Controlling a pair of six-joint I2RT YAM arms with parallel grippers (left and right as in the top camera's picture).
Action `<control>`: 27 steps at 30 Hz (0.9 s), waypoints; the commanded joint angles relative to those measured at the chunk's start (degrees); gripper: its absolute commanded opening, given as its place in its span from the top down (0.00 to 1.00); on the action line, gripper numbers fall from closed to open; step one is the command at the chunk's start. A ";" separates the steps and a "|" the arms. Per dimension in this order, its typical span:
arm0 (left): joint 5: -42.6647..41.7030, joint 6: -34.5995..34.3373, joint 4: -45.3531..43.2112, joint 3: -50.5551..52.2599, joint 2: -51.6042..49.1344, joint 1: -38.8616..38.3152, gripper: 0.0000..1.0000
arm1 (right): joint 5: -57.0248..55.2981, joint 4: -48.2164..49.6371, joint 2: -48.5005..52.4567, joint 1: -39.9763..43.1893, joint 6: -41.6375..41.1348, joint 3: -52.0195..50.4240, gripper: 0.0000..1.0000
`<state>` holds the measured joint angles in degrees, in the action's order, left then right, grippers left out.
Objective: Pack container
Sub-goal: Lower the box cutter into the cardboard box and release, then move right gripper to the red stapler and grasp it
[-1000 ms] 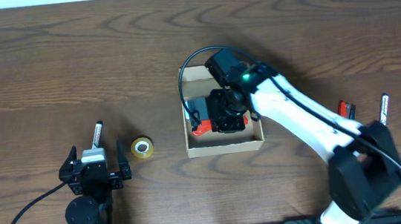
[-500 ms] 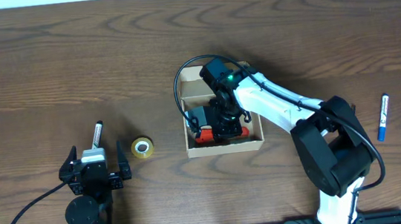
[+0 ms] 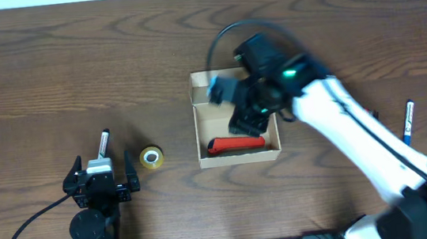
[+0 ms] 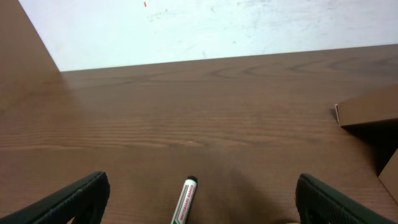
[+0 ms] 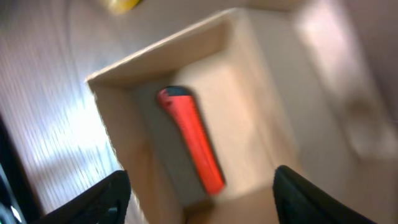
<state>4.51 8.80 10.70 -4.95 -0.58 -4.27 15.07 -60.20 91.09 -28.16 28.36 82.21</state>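
The container [image 3: 198, 125], an open tan cardboard box, sits mid-table. A red utility knife lies flat on its floor along the near wall, touching nothing but the box. My right gripper [image 3: 244, 107] hovers above the box's far half, open and empty. In the right wrist view the red utility knife lies inside the container [image 5: 161, 46], well below my spread fingers [image 5: 99, 199]. My left gripper [image 3: 101, 165] rests open at the near left. A white marker with a black cap [image 4: 185, 202] lies on the table between its fingers [image 4: 74, 199], untouched.
A small yellow tape roll [image 3: 151, 157] sits between the left gripper and the box. A blue marker [image 3: 408, 124] lies at the far right of the table. The white marker [image 3: 104, 140] points away from the left gripper. The box's corner [image 4: 367, 109] shows in the left wrist view.
My right gripper has opened and lifted up and away from the box floor, leaving the red utility knife lying inside. The right arm has swung. The left arm has not moved.
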 commanded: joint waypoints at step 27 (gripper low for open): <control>0.17 -0.68 0.57 1.62 0.37 0.17 0.05 | -18.27 -8.96 11.10 46.51 -30.71 0.92 0.01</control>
<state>4.51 8.80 10.70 -4.95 -0.58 -4.27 -4.29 -69.84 98.70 17.67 -6.85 82.72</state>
